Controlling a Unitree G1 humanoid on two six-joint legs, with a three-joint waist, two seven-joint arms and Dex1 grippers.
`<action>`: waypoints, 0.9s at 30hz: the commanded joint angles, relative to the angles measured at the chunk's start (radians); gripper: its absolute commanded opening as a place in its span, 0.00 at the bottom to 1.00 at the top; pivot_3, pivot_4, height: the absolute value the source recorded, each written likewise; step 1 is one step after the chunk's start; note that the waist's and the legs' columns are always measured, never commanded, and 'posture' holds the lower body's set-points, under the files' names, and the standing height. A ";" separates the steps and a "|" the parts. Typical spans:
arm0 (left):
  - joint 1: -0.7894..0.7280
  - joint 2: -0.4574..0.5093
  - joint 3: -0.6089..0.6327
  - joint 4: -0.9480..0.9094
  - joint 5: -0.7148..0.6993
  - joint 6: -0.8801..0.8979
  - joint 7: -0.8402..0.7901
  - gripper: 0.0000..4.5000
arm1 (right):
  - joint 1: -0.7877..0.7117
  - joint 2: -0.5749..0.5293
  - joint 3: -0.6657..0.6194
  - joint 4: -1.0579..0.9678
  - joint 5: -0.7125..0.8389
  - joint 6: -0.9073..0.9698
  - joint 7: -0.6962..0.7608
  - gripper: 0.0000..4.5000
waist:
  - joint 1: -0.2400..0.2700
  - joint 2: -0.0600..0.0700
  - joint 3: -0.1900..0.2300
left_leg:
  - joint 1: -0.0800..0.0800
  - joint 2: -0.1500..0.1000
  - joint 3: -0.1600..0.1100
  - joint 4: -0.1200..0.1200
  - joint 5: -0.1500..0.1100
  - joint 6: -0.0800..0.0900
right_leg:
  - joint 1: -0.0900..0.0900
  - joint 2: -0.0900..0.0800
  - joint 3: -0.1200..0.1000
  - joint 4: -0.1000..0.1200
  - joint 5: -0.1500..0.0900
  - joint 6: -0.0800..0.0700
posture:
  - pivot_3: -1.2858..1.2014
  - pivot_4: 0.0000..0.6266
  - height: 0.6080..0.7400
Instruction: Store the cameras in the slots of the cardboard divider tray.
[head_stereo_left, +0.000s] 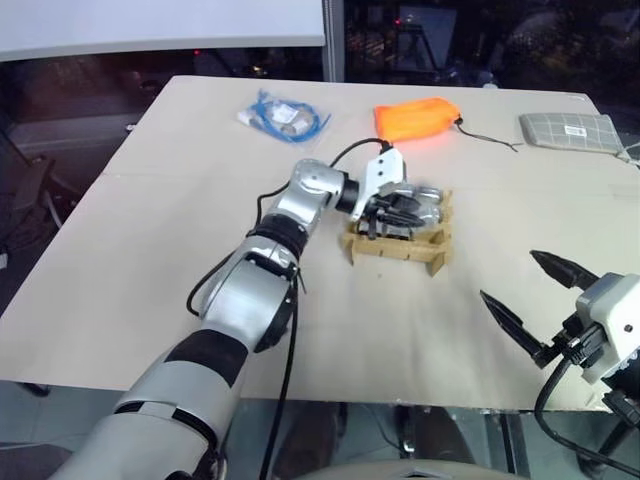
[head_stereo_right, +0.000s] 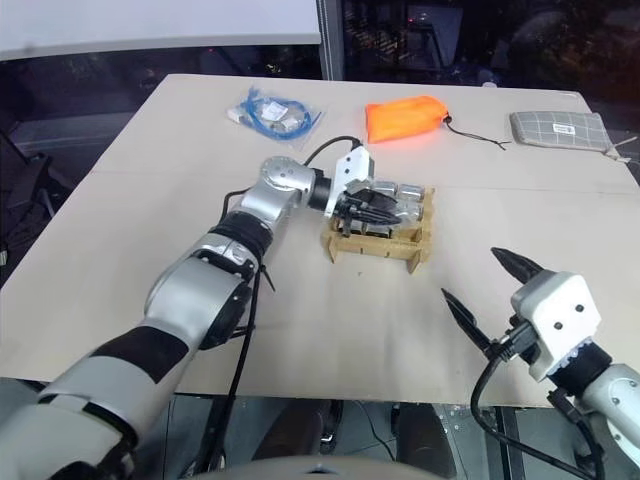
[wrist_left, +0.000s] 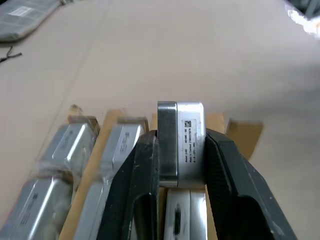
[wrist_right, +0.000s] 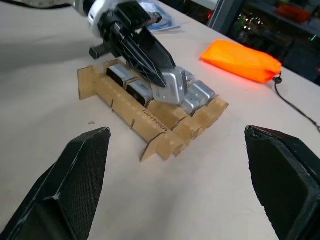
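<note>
Left end effector (wrist_left: 181, 150) clamped on one silver-grey camera (wrist_left: 181, 142), holding it over a slot at the edge of the cardboard divider tray (wrist_right: 150, 120). Other cameras (wrist_left: 70, 150) sit in neighbouring slots. Tray rests mid-surface (head_stereo_left: 150, 250), orange pouch (head_stereo_left: 418, 118) beyond it. Right end effector (head_stereo_left: 540, 295) spread wide, empty, near the surface's front edge.

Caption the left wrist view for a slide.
Left gripper clamps a boxy silver-grey camera above the tan cardboard divider tray.
</note>
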 joint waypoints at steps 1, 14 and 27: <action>-0.052 -0.015 0.058 -0.002 -0.005 0.025 0.010 0.16 | 0.002 -0.017 -0.008 -0.035 0.013 -0.030 -0.036 0.95 | -0.001 -0.001 0.001 | 0.000 0.000 0.000 0.000 0.000 0.000 | 0.000 0.000 0.000 0.000 0.000 0.000 | 0.52 0.24 1.00; -0.029 -0.006 0.018 0.028 0.151 0.011 0.029 0.16 | -0.005 -0.042 0.015 -0.035 0.017 -0.029 -0.057 0.95 | -0.003 -0.001 0.001 | 0.000 0.000 0.000 0.000 0.000 0.000 | 0.000 0.000 0.000 0.001 0.000 0.000 | 0.52 0.24 1.00; -0.015 0.038 0.189 -0.180 0.001 0.152 0.015 1.00 | -0.133 -0.009 0.020 0.030 0.146 0.077 0.011 0.98 | -0.007 -0.002 0.001 | 0.001 0.001 0.000 0.000 0.000 0.000 | 0.000 0.000 0.000 0.001 0.000 0.000 | 0.52 0.24 1.00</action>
